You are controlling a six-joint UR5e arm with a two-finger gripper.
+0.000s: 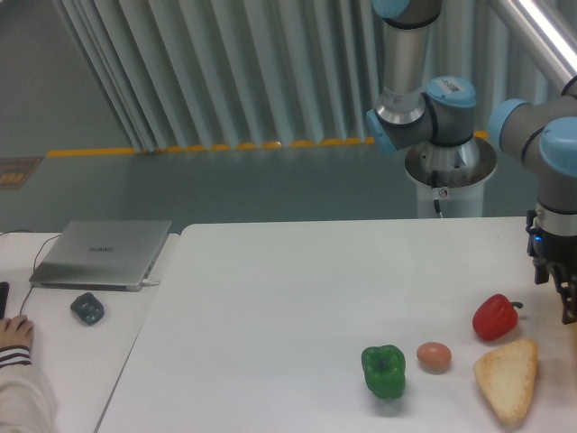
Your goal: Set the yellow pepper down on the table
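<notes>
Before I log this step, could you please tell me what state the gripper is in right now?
Gripper: open; it is cut off at the right edge of the picture, above the red pepper, and no yellow pepper is visible.

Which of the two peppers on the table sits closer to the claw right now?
The red pepper, just left of the claw at the frame's right edge. The green pepper lies farther left, beyond the egg.
</notes>
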